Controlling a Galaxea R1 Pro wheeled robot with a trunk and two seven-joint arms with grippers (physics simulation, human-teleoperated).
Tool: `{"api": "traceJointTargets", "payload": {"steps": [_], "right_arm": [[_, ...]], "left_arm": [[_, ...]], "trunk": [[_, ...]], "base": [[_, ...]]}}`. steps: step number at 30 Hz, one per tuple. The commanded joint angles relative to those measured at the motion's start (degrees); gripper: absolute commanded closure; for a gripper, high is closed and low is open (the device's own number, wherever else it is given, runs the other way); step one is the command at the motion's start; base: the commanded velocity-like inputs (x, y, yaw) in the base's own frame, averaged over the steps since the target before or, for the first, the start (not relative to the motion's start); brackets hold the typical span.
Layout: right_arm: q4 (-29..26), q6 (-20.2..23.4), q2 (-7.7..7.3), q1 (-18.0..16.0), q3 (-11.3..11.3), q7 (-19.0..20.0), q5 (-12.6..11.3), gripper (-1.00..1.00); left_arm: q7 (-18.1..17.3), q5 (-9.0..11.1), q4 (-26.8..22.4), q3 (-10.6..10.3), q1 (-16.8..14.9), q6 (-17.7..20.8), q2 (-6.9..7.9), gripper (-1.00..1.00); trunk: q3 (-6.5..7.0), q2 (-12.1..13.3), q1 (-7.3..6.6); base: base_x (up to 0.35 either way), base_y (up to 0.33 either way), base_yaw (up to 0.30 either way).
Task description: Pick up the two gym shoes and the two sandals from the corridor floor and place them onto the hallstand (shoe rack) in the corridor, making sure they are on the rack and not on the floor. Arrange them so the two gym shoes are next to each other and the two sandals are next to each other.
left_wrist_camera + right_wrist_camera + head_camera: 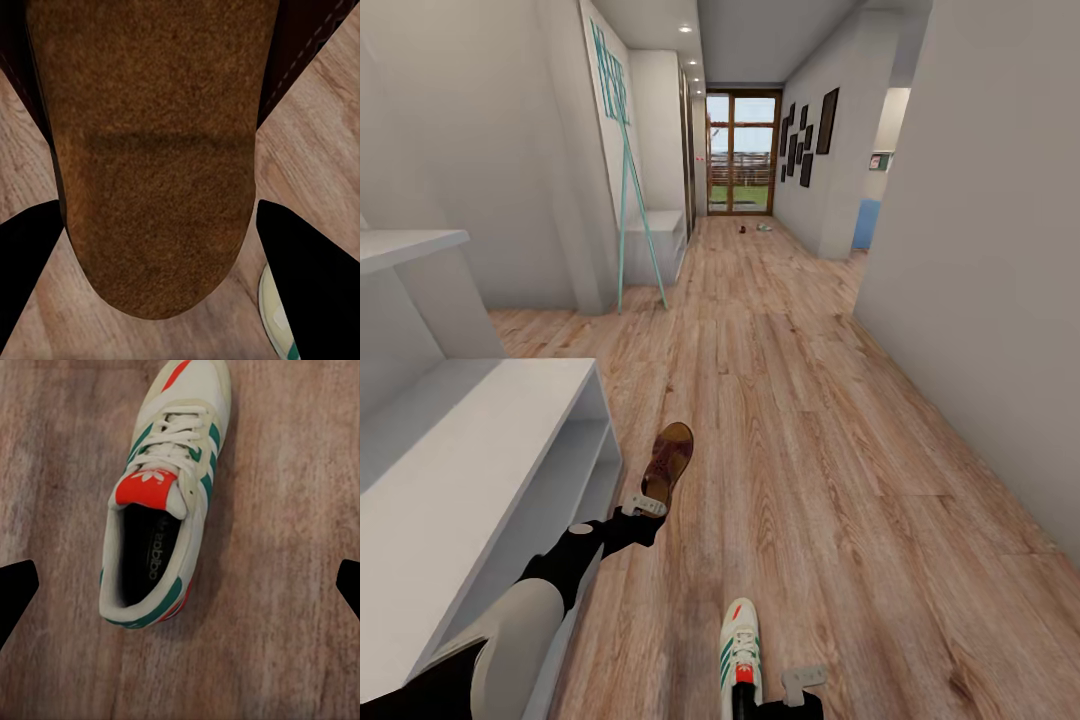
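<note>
My left gripper (645, 505) is shut on a dark brown sandal (668, 462), held just off the hallstand's (480, 440) right end. In the left wrist view the sandal's brown footbed (157, 150) spans the space between both black fingers (26, 247). A white gym shoe (740, 648) with green stripes and a red tongue lies on the wood floor (830, 430). My right gripper (800, 685) hangs open above it; in the right wrist view the gym shoe (161, 502) lies between widely spread fingertips (15, 592). Far down the corridor lie another sandal (742, 229) and another gym shoe (763, 226).
The hallstand's floating shelf (400, 245) juts out at the left. A second grey rack (655, 240) with teal letters above it stands further along the left wall. A white wall (980, 300) closes the right side. A glass door (740, 150) ends the corridor.
</note>
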Motion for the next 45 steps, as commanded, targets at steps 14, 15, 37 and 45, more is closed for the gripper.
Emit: {"api": "traceJointTargets", "payload": {"steps": [14,15,37,45], "right_arm": [[-1.98,-0.11,0.01,-0.09,-0.67,-4.13,0.28,-1.00],[-3.46,-0.09,0.01,-0.09,-0.69,-5.31,0.27,-1.00],[-6.13,-0.16,0.01,-0.10,-0.65,-6.73,0.34,-1.00],[-6.13,-0.19,0.01,-0.10,-0.65,-6.73,0.35,-1.00]], "left_arm": [[-0.12,-0.62,-0.82,0.49,-0.10,0.14,-0.25,1.00],[-0.11,-0.62,-0.83,0.49,-0.11,0.08,-0.28,1.00],[-0.10,-0.62,-0.84,0.58,-0.11,0.08,-0.42,1.00],[-0.10,-0.57,-0.84,0.58,-0.11,0.08,-0.44,1.00]], "trunk": [[-0.41,-0.82,0.43],[-0.41,-0.82,0.43],[-0.55,-0.82,0.43],[-0.72,-0.82,0.43]], "base": [[0.000,0.000,0.000],[0.000,0.000,0.000],[0.000,0.000,0.059],[0.000,0.000,0.127]]}}
